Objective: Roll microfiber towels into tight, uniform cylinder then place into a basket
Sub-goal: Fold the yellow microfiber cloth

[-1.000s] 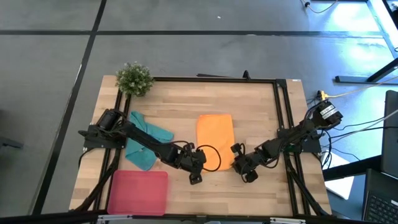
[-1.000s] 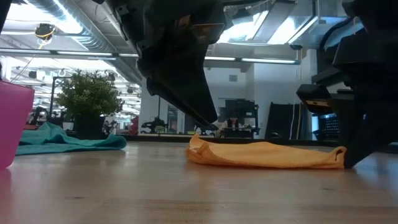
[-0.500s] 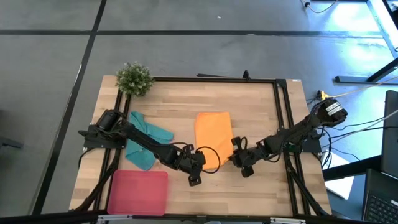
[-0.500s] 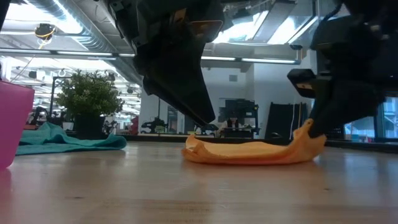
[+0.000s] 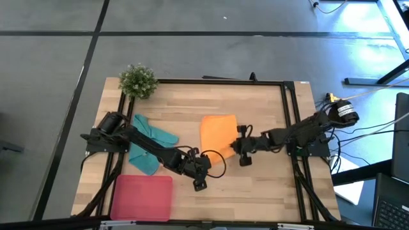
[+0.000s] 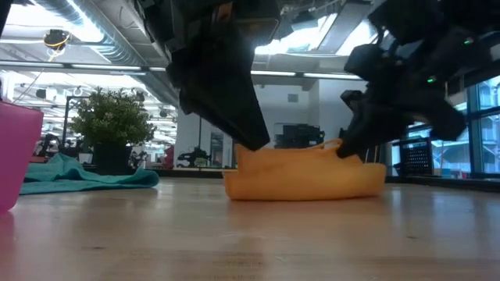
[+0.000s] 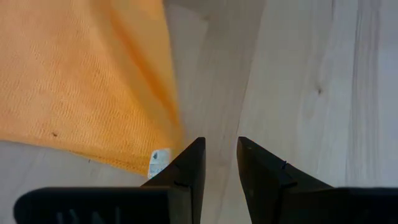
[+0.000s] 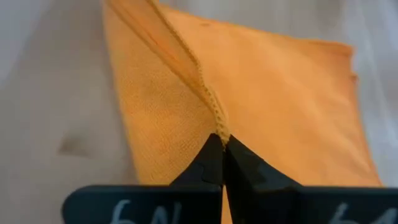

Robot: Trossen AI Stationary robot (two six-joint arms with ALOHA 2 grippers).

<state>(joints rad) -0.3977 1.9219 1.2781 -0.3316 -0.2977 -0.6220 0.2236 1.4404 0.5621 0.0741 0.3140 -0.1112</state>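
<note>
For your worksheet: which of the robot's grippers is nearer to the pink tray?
Left. The left gripper sits just beside the pink tray's far right corner, near the orange towel. The right gripper pinches that towel's edge, farther away.

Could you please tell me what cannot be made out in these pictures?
- High view: part of the teal towel lies under the left arm.
- Low view: the pink basket is cut off by the picture's edge.
- Left wrist view: the label on the orange towel is too small to read.
</note>
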